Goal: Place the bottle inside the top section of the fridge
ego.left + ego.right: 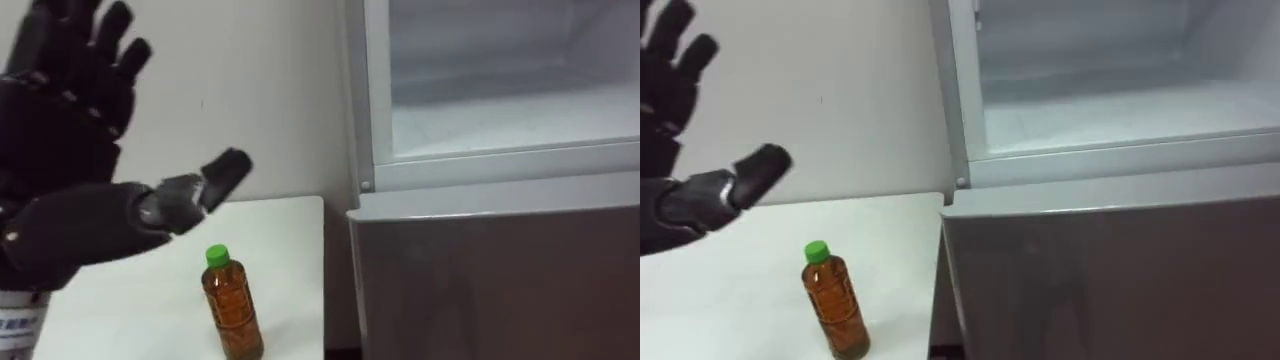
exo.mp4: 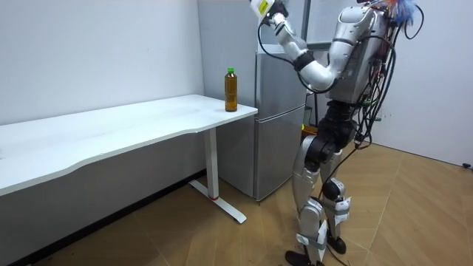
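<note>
Amber bottle (image 1: 232,305) standing, left robot hand (image 1: 62,140) (spread)

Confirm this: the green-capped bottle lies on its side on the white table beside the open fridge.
Not quite. The bottle stands upright, not on its side, as the left eye view shows. It is green-capped, on the white table beside the open fridge.
</note>
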Robot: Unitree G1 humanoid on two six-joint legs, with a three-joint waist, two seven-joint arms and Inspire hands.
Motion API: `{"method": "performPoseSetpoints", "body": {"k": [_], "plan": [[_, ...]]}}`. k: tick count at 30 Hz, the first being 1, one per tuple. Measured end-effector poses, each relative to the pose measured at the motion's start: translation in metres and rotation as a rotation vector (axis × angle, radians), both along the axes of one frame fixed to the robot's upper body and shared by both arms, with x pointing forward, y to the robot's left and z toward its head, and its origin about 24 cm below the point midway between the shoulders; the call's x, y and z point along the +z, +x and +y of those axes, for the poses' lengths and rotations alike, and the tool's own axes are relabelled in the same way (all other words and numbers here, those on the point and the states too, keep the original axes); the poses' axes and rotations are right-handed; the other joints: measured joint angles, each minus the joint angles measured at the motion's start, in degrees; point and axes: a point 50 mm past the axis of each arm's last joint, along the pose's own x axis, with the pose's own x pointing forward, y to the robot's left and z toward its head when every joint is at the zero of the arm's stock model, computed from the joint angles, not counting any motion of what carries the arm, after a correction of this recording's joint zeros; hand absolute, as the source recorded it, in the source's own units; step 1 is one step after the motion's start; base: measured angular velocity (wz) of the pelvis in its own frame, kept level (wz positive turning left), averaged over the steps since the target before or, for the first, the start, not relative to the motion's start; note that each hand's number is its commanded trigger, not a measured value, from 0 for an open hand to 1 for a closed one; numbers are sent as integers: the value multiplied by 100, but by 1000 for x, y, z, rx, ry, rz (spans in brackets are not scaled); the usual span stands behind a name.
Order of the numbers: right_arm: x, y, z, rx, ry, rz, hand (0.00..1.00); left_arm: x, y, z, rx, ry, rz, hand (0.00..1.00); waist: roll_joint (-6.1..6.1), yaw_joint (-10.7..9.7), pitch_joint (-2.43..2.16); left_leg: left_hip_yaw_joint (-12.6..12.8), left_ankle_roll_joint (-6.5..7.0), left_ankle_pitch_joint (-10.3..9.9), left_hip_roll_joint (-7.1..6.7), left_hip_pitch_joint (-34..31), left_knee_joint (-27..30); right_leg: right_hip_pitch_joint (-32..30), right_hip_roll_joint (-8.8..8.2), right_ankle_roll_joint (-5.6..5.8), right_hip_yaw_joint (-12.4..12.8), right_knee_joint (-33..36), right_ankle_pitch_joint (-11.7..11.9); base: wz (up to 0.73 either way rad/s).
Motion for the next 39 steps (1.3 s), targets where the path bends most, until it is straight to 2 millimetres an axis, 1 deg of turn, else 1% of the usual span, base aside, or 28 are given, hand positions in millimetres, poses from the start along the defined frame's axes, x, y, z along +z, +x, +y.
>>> {"method": "performPoseSetpoints", "body": {"k": [3,5,6,7,9,12,14,15,16,17,18,19,20,21,22,23,24,25,26,27,28,29,31,32,33,35,37,39], "plan": [[0,1,1,11,-3,-2,0,-16,-2,16,99,-59,76,0,-18,48,11,-56,2,1,-24,8,6,46,-18,16,-63,-15,-9,13],[2,0,1,13,-1,-17,0,-35,-5,28,174,-110,174,0,-18,141,12,-58,2,1,-35,15,5,70,-23,23,-66,-15,-13,2],[2,-2,2,11,0,-21,0,-47,-9,34,211,-132,230,0,-13,150,14,-69,2,1,-38,16,3,85,-19,25,-66,-6,-10,4],[2,-2,3,11,0,-24,0,-53,-11,37,231,-147,260,0,-11,139,14,-91,2,1,-43,18,4,94,-18,26,-67,-9,-10,8],[3,-4,2,-3,-1,-31,0,-79,-14,50,312,-215,366,0,-3,128,25,-145,3,0,-50,21,7,125,-14,29,-78,-25,-16,11],[4,-6,1,-11,-4,-30,0,-104,-15,60,395,-279,469,0,-6,123,32,-168,3,0,-55,29,5,153,-17,33,-116,-31,-34,8],[4,-7,-2,-25,-8,-32,0,-138,-17,70,461,-339,607,0,-5,121,38,-167,4,0,-63,21,-7,158,-27,40,-118,-16,-40,0],[4,-7,-2,-26,-8,-32,0,-148,-19,72,482,-354,649,0,-13,108,38,-166,4,-1,-65,19,-7,158,-30,42,-119,-12,-41,-3],[4,-8,-2,-29,-5,-30,0,-166,-26,76,523,-381,728,0,-30,91,37,-149,7,-3,-66,43,-7,163,-31,42,-97,-15,-41,-11],[4,-9,-2,-33,-2,-29,0,-188,-35,77,566,-412,819,0,-48,97,51,-127,10,-5,-70,96,-37,176,-30,43,-55,-18,-41,-13],[4,-9,-2,-34,-2,-28,0,-199,-39,78,586,-428,868,0,-50,100,52,-121,15,-8,-70,107,-48,175,-29,44,-53,-18,-41,-11],[4,-9,-2,-31,0,-25,0,-220,-49,78,624,-464,959,0,-84,106,53,-112,21,-13,-69,98,-50,155,-29,44,-52,-14,-41,-4],[4,-9,-2,-27,5,-24,0,-239,-57,75,653,-491,1042,0,-129,110,76,-108,28,-21,-66,101,-58,148,-27,45,-46,-12,-42,0],[4,-9,-2,-26,6,-22,0,-248,-61,74,664,-496,1086,0,-145,109,82,-107,33,-27,-64,100,-61,148,-26,46,-49,-18,-42,0],[4,-9,-2,-25,5,-21,0,-266,-70,70,683,-506,1172,0,-185,115,76,-107,34,-38,-64,102,-64,151,-26,49,-57,-18,-44,0],[4,-9,-2,-22,8,-22,0,-281,-79,65,693,-509,1253,0,-194,115,66,-108,34,-42,-67,104,-75,158,-26,52,-51,-25,-46,0],[4,-9,-1,-20,10,-23,0,-286,-84,62,695,-505,1286,0,-219,114,61,-108,34,-42,-67,104,-77,158,-25,52,-51,-25,-46,0],[3,-9,1,-17,14,-23,0,-296,-91,55,687,-490,1344,0,-279,115,55,-103,34,-42,-65,104,-82,159,-24,52,-52,-25,-45,0],[3,-10,1,-17,16,-19,0,-309,-99,48,675,-469,1416,0,-306,110,56,-99,32,-44,-65,121,-87,173,-24,53,-51,-23,-40,0],[3,-10,1,-19,16,-21,0,-316,-105,44,666,-464,1462,0,-316,99,56,-89,33,-49,-64,129,-88,180,-25,54,-43,-21,-38,-6],[3,-9,2,-17,16,-26,0,-327,-115,37,649,-454,1534,0,-329,61,59,-70,33,-64,-58,148,-91,204,-23,56,-36,-18,-35,-7],[3,-9,3,-16,16,-28,0,-334,-123,32,637,-417,1590,0,-339,22,80,-45,29,-87,-44,200,-93,250,-17,56,-37,-18,-33,-5],[2,-11,3,-18,16,-24,0,-343,-134,28,635,-368,1663,0,-330,-23,74,-17,19,-127,-21,229,-87,266,2,56,7,-4,-33,-13],[2,-12,2,-19,13,-22,0,-347,-141,27,637,-342,1703,0,-338,-27,89,17,10,-146,-6,242,-89,267,18,45,58,-7,-26,-20],[2,-13,2,-21,12,-17,0,-350,-145,26,636,-334,1723,0,-323,-31,83,26,7,-150,-2,251,-90,271,24,43,83,-7,-24,-18],[2,-18,0,-27,5,-6,0,-359,-161,21,611,-283,1812,0,-281,-67,70,55,6,-160,2,264,-93,259,27,42,139,-6,-24,-9],[2,-18,-2,-31,1,-6,0,-363,-171,19,596,-240,1866,0,-256,-110,76,82,6,-159,6,276,-98,245,27,41,163,6,-23,-8],[2,-17,-2,-29,4,-7,0,-366,-180,17,581,-205,1918,0,-250,-131,73,114,6,-158,12,312,-109,253,28,40,199,21,-24,-8]]}}
